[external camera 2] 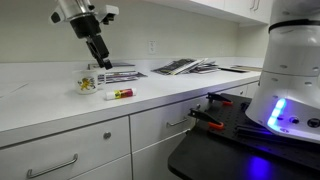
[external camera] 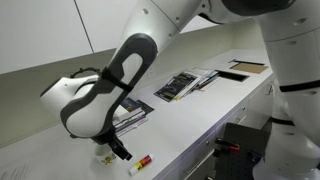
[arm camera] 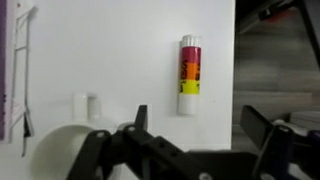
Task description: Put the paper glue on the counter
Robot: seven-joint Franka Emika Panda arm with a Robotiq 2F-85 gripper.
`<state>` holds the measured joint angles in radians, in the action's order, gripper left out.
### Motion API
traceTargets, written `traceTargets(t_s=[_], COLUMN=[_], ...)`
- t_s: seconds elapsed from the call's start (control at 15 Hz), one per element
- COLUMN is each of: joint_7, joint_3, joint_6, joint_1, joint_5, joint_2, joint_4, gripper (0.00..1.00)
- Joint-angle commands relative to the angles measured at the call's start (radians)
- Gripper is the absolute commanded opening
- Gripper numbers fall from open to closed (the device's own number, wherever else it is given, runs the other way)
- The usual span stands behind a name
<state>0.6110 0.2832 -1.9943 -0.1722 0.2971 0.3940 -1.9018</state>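
Note:
The paper glue [arm camera: 189,75] lies flat on the white counter [arm camera: 120,50], a pale stick with a red and yellow label. It shows in both exterior views [external camera: 141,162] [external camera 2: 120,94], near the counter's front edge. My gripper [arm camera: 197,125] is open and empty. In the wrist view the glue lies between and beyond the two fingertips. In the exterior views the gripper [external camera 2: 100,58] [external camera: 120,152] hangs a little above the counter [external camera 2: 190,85], beside the glue and not touching it.
A small white cup [external camera 2: 87,83] stands right next to the glue, also in the wrist view [arm camera: 60,150]. Books and magazines [external camera 2: 118,72] [external camera: 180,85] lie further along the counter. Drawers and a black cart [external camera 2: 225,115] are below the front edge.

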Motion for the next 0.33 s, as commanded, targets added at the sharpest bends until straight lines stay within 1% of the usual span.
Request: traceTargets(t_s=[0.0,0.13,0.2,0.27], joint_7=[0.064,-0.040,-0.090,-0.145], joint_3=[0.017,-0.011,-0.020,-0.029], joint_6=[-0.070,-0.109,-0.125,-0.115], joint_1=[0.054,0.037,0.030,0.019], joint_5=[-0.154,-0.165,-0.158,-0.131], joint_2=[-0.118,-0.174,-0.194,-0.203], joint_4=[-0.081,-0.110,-0.122,-0.122], gripper=[1.00,1.00,1.00,1.00])
